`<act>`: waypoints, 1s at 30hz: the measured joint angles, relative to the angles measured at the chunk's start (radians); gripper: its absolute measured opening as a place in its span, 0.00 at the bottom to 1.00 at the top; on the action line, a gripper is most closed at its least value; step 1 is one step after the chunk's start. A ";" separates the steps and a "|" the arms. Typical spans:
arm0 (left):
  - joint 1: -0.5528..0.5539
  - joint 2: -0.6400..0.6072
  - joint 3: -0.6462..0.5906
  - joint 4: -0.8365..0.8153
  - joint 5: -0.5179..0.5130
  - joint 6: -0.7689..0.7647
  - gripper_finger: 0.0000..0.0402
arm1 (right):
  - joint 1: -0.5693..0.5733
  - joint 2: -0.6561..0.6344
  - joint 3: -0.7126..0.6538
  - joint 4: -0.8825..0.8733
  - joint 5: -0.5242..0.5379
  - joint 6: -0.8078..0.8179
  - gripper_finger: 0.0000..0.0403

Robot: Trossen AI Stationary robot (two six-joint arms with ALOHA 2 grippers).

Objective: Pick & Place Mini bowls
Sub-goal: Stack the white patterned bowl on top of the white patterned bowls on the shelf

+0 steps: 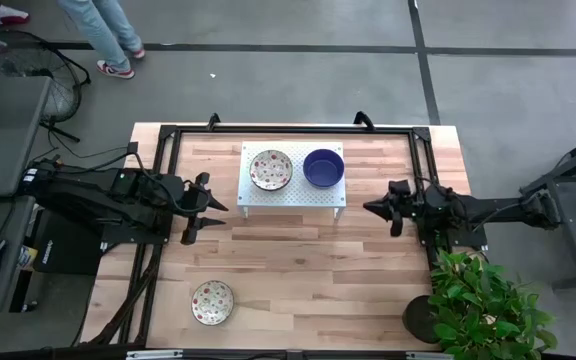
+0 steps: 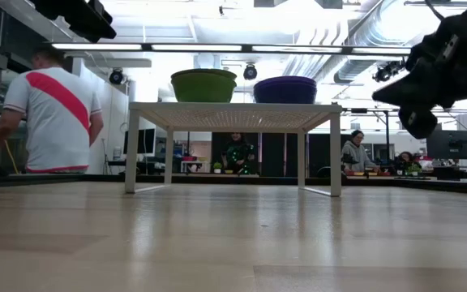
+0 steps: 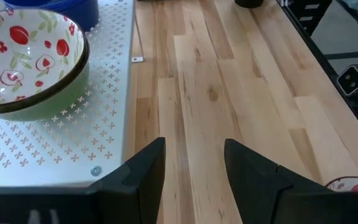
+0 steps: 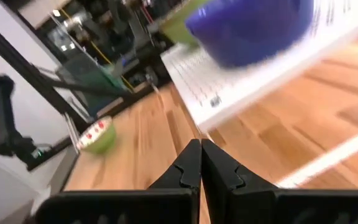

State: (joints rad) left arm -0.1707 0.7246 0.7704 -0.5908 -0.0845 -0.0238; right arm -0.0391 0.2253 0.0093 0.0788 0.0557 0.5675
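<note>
We note left gripper [image 1: 212, 215] gaping empty beside the rack [image 1: 293, 192] holding two bowls [image 1: 270, 169]; right gripper [image 1: 373, 208] pinched closed, empty.

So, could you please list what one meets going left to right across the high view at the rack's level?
Left end effector → patterned bowl on the white rack → blue bowl → right end effector.

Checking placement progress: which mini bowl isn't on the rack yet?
The patterned bowl alone on the bare table near the front-left corner; the other patterned bowl and blue bowl sit on the white rack.
</note>
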 joint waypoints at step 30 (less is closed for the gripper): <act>0.000 0.000 0.000 -0.010 0.014 -0.008 0.40 | 0.000 0.004 0.000 -0.060 -0.068 -0.277 0.00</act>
State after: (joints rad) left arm -0.1707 0.7246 0.7704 -0.6006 -0.0707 -0.0316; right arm -0.0387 0.2291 0.0090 0.0193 -0.0120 0.2902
